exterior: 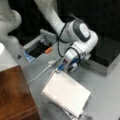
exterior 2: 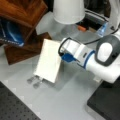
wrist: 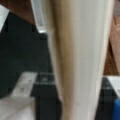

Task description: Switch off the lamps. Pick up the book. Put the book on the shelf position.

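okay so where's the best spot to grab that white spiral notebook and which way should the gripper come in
Probably by a plain, unbound edge. In both front views the book looks tilted, raised at the end where the gripper sits, so that edge is off the table. The holes run along another edge; avoid that side.

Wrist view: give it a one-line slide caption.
Close-up along the white book, seen edge-on and filling the frame, with brown wooden shelf behind; gripper not visible here.

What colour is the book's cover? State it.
White, plain; the book shows best in a front view, at the gripper.
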